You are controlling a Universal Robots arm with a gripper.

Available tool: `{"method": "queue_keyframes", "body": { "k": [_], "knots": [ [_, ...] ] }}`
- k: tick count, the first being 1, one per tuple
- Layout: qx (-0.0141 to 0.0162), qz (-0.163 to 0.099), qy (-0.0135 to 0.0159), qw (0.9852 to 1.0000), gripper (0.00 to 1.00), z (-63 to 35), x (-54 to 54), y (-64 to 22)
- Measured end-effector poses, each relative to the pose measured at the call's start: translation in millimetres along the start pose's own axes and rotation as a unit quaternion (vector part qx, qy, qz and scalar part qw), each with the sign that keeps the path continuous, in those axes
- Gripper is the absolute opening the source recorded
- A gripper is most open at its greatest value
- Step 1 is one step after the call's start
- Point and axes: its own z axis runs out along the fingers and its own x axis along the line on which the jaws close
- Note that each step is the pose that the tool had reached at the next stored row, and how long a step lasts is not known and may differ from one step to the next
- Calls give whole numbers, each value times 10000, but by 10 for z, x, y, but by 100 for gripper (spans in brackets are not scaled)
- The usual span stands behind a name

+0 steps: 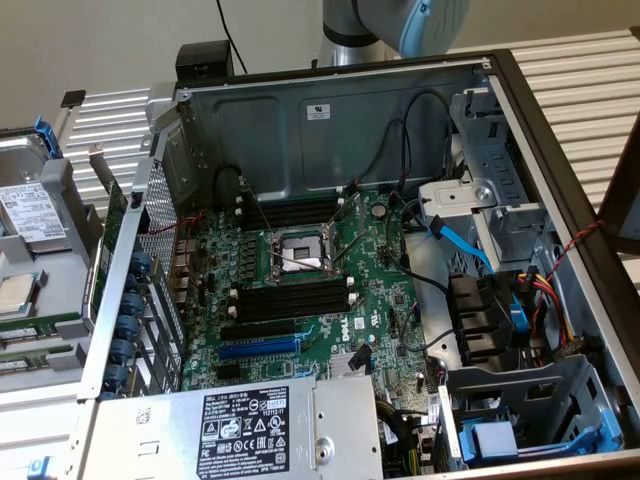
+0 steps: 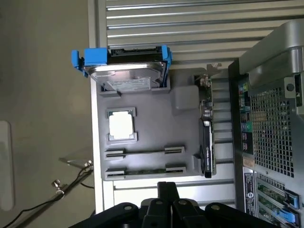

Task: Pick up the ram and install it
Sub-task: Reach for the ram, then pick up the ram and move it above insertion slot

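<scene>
— Off to one side of the computer case [image 1: 330, 130], on the grey tray [image 2: 152, 123] that sits on the slatted worktop [image 2: 190, 28]: that's where the ram [image 2: 145, 170] is, standing on edge between two end holders.

— And the jaws?

— Together, with nothing between them, and well apart from the tray. From the wrist camera, the ram is the tray item closest to them. A second row [image 2: 145, 152] like it lies just beyond, then the processor chip [image 2: 121, 126] and the hard drive [image 2: 128, 71].

— Which way does the stick run?

— Its long axis points from the tray's outer edge toward the case wall, parallel to its neighbour. I can't tell whether the jaws are squared to that axis.

— Anything seated on the board?

— I'd say not. The black memory slots [image 1: 290, 300] on the motherboard [image 1: 330, 260] look bare.
</scene>
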Motion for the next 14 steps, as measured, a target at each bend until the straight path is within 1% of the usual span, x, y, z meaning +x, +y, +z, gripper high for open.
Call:
{"method": "queue_keyframes", "body": {
  "k": [3, 5, 6, 8, 10, 12, 14],
  "knots": [
    [0, 0, -1, 10000, 11, 6, 45, 26],
    [0, -3, -1, 10000, 11, 9, 54, 51],
    [0, -45, 2, 10000, 11, 9, 55, 56],
    [-2, -219, 11, 9998, 11, 10, 55, 56],
    [-2, -398, 22, 9992, 11, 11, 55, 57],
    [-3, -580, 31, 9983, 11, 13, 55, 56],
    [-4, -762, 41, 9971, 11, 16, 55, 56]
  ]
}}
